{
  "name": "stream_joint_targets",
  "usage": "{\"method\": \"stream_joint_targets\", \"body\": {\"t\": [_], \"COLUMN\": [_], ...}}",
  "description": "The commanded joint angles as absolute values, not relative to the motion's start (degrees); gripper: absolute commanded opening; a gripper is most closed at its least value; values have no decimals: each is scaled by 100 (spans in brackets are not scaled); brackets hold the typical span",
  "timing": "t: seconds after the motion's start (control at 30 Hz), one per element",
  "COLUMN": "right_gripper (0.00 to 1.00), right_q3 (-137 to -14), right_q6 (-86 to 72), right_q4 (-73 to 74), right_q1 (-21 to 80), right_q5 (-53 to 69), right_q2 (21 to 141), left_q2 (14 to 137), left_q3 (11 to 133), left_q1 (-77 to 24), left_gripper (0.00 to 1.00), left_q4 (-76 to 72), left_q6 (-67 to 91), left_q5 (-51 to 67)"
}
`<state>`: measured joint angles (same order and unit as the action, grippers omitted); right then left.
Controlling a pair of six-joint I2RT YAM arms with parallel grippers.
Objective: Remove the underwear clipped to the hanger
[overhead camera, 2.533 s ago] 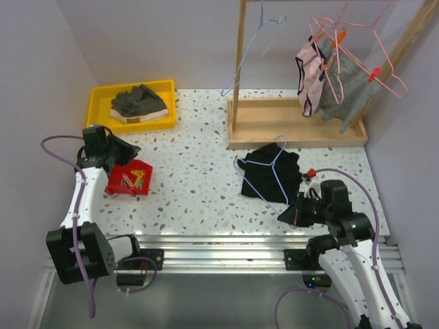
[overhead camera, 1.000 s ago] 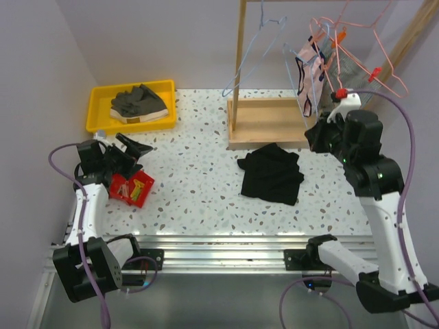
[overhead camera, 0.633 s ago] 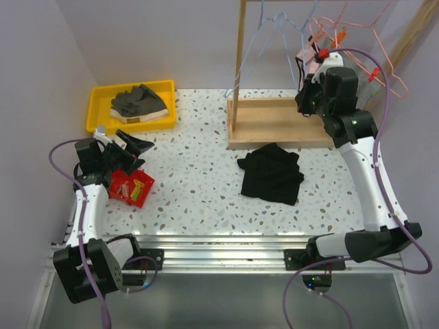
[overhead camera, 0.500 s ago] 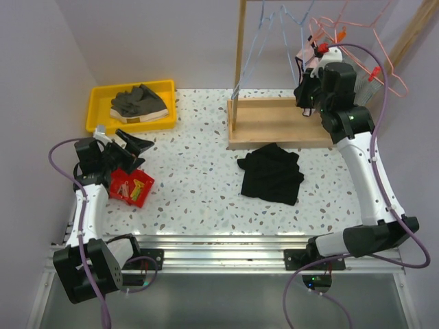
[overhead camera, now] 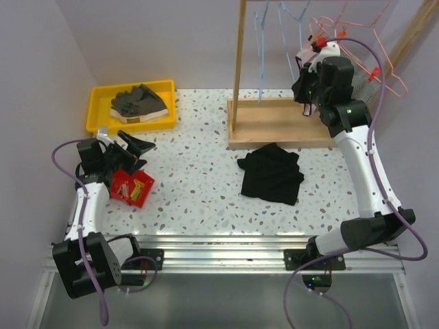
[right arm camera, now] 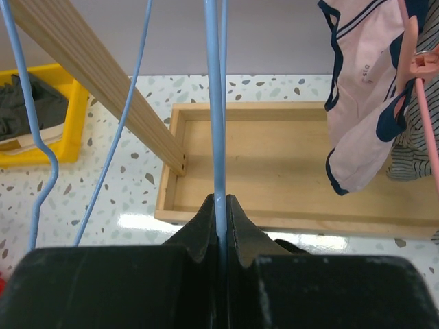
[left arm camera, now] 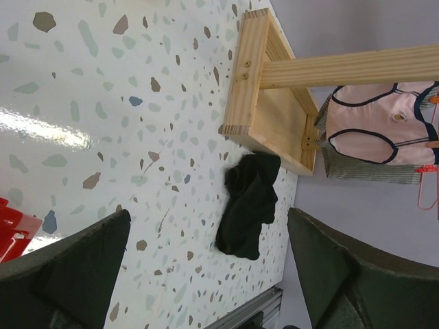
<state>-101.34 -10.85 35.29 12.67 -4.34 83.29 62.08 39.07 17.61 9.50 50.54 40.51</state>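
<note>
right end effector (right arm camera: pixel 219 204) is up at the wooden rack (overhead camera: pixel 295 125), fingers pinched onto the wire of a bare blue hanger (right arm camera: pixel 214 103); nothing is clipped on that hanger; my read is that it's being parked on the rail, not yet let go

left end effector (overhead camera: pixel 132 149) sits low on the far left above a red box (overhead camera: pixel 132 185) of clips, fingers spread wide and holding nothing; too far from the rack to matter here

black underwear (overhead camera: pixel 272 173) lies crumpled on the surface (overhead camera: pixel 199 178) in front of the rack, free of any hanger; looks like that piece is done

what's left: pink underwear (right arm camera: pixel 360 103) hangs from a pink hanger (right arm camera: pixel 416 103), held by a clip (right arm camera: pixel 426 63) at its top edge; striped underwear (left arm camera: pixel 370 173) hangs just behind it, touching or nearly so; can't tell whether they share one hanger

key relation: in the wrist view the pink underwear is to the right of and above the right end effector, near but apart; its long axis runs vertically, clip at the top, free hem at the bottom; the right arm is by far the nearer one

likely next: drop the blue wire, shift right, go for the clip or the hem; risk is snagging the pink hanger wire or grabbing both garments at once

yellow bin (overhead camera: pixel 96 103) with grey garments at far left isn't involved
</note>
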Motion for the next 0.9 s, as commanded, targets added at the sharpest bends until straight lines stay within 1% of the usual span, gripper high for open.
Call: {"method": "stream_joint_targets", "body": {"t": [0.0, 0.1, 0.13, 0.2, 0.23, 0.27, 0.33, 0.43, 0.47, 0.53, 0.57, 0.63, 0.67, 0.77, 0.87], "right_gripper": [0, 0, 14, 30, 52, 64, 99, 99, 99, 99, 99, 98, 98, 99, 99], "right_q3": [-10310, -10283, -10292, -10257, -10213, -10039, -9757, -8836, -8189, -7457, -6705, -6050, -5507, -4863, -4676], "right_q6": [-1116, -1134, -1151, -1195, -1248, -1283, -1335, -1589, -1660, -1853, -1907, -2134, -2249, -2706, -3031], "right_q4": [3621, 3718, 3744, 3840, 3884, 3911, 3964, 4008, 4095, 4201, 4297, 4420, 4421, 4298, 3991], "right_q1": [1248, 1239, 1248, 1248, 1239, 1248, 1239, 1248, 1248, 1266, 1274, 1283, 1292, 1510, 1870], "right_q5": [-290, -264, -203, -158, -158, -158, -158, -18, 122, 149, 132, 44, 44, 27, -429], "right_q2": [8332, 8358, 8367, 8341, 8228, 8131, 7667, 7025, 6561, 6093, 5699, 5354, 5135, 5184, 5562], "left_q2": [6231, 6249, 6275, 6328, 6337, 6363, 6346, 6354, 6346, 6363, 6355, 6363, 6381, 6416, 6416], "left_q3": [3937, 3981, 3973, 3999, 4016, 4051, 4104, 4113, 4061, 3938, 3894, 3815, 3814, 3806, 3841], "left_q1": [1802, 1793, 1793, 1793, 1793, 1793, 1802, 1793, 1793, 1793, 1793, 1793, 1793, 1784, 1775], "left_gripper": [100, 100, 100, 100, 100, 100, 100, 100, 100, 100, 100, 100, 100, 100, 100], "left_q4": [571, 510, 501, 448, 440, 439, 422, 343, 247, 89, -147, -219, -281, -377, -404], "left_q6": [5168, 5186, 5186, 5212, 5221, 5212, 5203, 5186, 5220, 5291, 5369, 5414, 5414, 5449, 5476], "left_q5": [4245, 4263, 4280, 4342, 4359, 4385, 4438, 4474, 4474, 4544, 4596, 4632, 4649, 4693, 4728]}}
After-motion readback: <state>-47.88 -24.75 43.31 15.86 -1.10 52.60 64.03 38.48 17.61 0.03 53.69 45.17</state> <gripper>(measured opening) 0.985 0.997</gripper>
